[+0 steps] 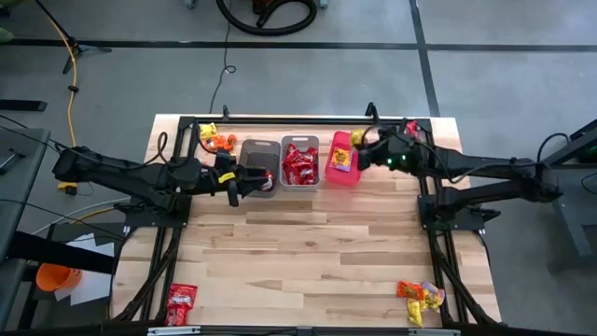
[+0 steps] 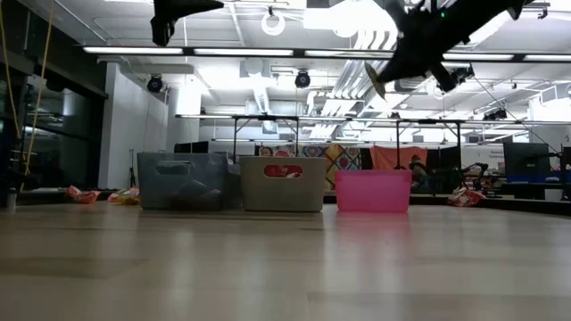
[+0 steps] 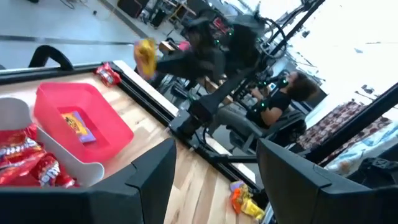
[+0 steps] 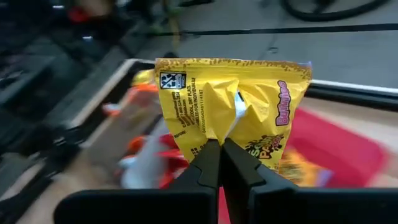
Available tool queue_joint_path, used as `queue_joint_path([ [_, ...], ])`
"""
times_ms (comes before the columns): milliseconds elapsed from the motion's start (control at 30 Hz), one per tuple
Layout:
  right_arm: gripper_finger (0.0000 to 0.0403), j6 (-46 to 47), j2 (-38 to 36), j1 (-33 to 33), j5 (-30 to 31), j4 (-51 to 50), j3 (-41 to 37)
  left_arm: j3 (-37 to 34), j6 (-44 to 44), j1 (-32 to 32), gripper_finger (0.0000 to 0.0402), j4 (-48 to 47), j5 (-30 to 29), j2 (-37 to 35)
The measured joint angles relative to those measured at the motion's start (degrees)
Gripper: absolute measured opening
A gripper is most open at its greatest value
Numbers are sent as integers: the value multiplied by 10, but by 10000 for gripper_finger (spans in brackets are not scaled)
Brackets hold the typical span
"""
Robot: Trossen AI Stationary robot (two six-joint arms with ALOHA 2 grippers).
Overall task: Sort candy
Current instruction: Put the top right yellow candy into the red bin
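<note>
A: Why are you keeping the right pincer (image 4: 221,163) up off the bench (image 1: 308,252)?

B: It's clenched on a yellow candy packet (image 4: 233,106), pinching the wrapper's middle, and you're carrying it near the pink bin (image 1: 342,161), where one yellow packet is already lying.

A: And the left pincer (image 3: 214,180)?

B: You're holding it released, gripping nothing, over the dark grey bin (image 1: 258,165), probably waiting its turn. More candy is lying in piles at the bench corners, so plenty is left.
</note>
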Motion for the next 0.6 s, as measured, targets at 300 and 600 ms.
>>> queue_joint_path([
  [300, 0, 54, 95, 89, 27, 55, 0, 0, 1, 30, 211, 10, -1, 0],
  [600, 0, 91, 181, 53, 61, 65, 0, 0, 0, 41, 211, 34, 5, 0],
])
